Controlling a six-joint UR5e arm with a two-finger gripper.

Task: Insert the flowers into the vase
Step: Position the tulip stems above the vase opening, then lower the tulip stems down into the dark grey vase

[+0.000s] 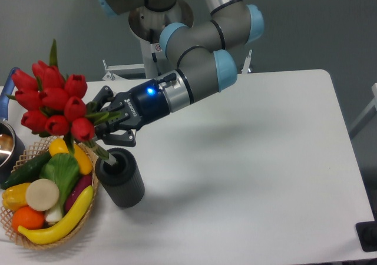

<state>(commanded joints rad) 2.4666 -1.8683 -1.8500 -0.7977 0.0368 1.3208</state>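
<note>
The flowers (54,102) are a bunch of red tulip buds with green stems, held tilted up to the left. My gripper (105,121) is shut on the stems just below the buds. The stem ends reach down into the round mouth of the vase (121,178), a short dark grey ribbed cylinder standing upright on the white table. The gripper is directly above and slightly left of the vase mouth. The buds lean out over the basket to the left.
A woven basket (41,241) of vegetables and fruit touches the vase's left side. A metal pot (7,144) stands at the far left edge. The robot's base mount (156,23) is at the back. The white table (253,176) stretches to the right.
</note>
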